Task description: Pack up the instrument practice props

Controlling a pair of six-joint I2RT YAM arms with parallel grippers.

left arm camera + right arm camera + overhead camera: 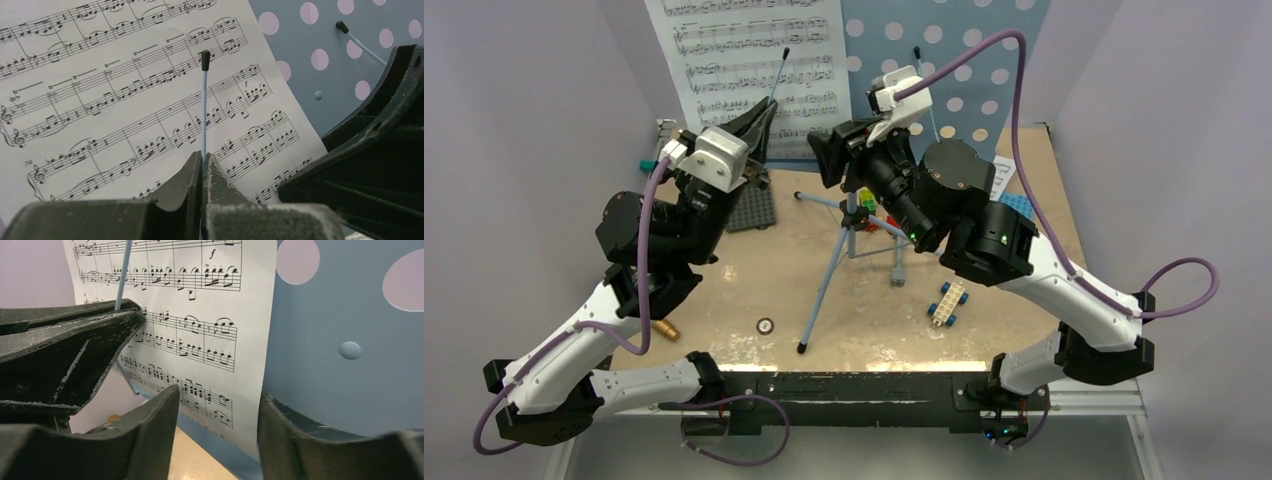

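Observation:
The light-blue music stand stands on its tripod mid-table, its perforated desk at the back. A white sheet-music page leans on the desk. My left gripper is shut on the stand's thin blue page-holder wire, which has a black tip. My right gripper is open, and the lower right corner of the page lies between its fingers. The left gripper's fingers show beside it. A gold-brown toy microphone lies partly hidden under the left arm.
A grey studded baseplate lies behind the left gripper, a blue one behind the right arm. Coloured bricks sit by the stand's pole, and a white-and-blue brick piece sits front right. A small round disc lies near the front.

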